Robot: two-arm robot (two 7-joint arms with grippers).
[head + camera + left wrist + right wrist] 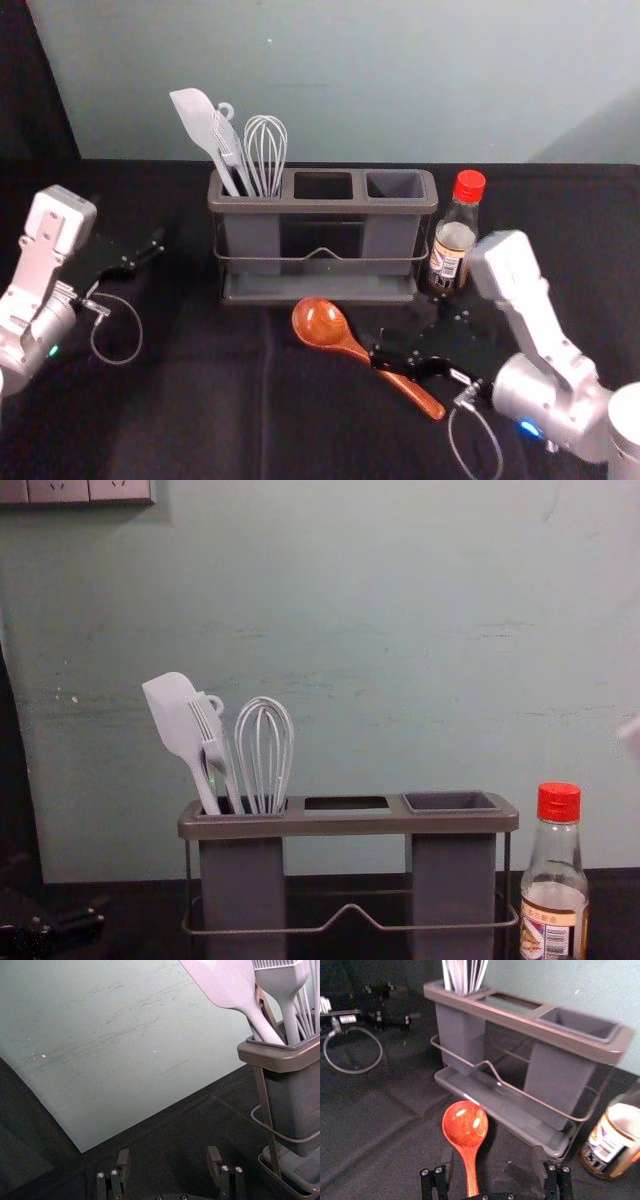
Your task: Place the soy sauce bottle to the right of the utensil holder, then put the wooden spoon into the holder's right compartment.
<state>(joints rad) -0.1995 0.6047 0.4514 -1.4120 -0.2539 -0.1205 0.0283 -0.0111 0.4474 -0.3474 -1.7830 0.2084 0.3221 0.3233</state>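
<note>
With the soy sauce bottle [453,245] standing upright just right of the utensil holder [320,205], the right gripper [492,1154] hovers, fingers wide and empty, by the wooden spoon [322,325] lying on the near side; the left gripper [168,1154], also spread and empty, is parked at left. A sound pickup would center the pads across the handle, close squarely, then lift clear of the holder's near edge. The bottle's label [553,920] carries a barcode and characters too small to read, its brand uncertain.
</note>
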